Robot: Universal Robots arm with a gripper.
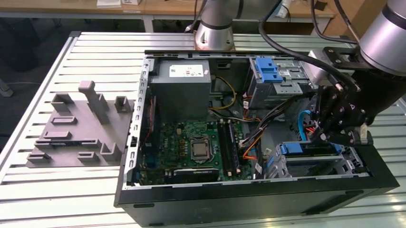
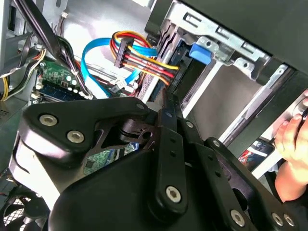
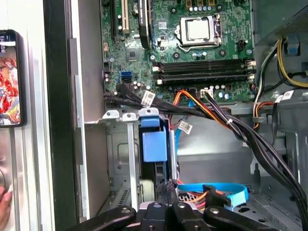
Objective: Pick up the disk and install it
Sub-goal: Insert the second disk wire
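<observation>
The disk [image 1: 307,148] sits in the lower drive cage at the front corner of the open computer case on the exterior view's right; its blue bracket shows along its edge. In the first wrist view the disk [image 3: 154,144] stands edge-on between the cage's metal rails, and its blue tab [image 2: 202,52] shows in the second wrist view. My gripper [image 1: 323,138] hangs just above the disk's back end. The black fingers are pressed together, and the gripper [image 3: 166,187] is shut with its tips at the disk's edge.
Blue and orange cables [image 2: 130,53] run close beside the cage. An upper cage with a blue latch [image 1: 269,71] and a grey box [image 1: 184,78] fill the case's far side. A grey fixture [image 1: 76,128] lies on the table. A person's hand [image 2: 291,144] rests outside the case.
</observation>
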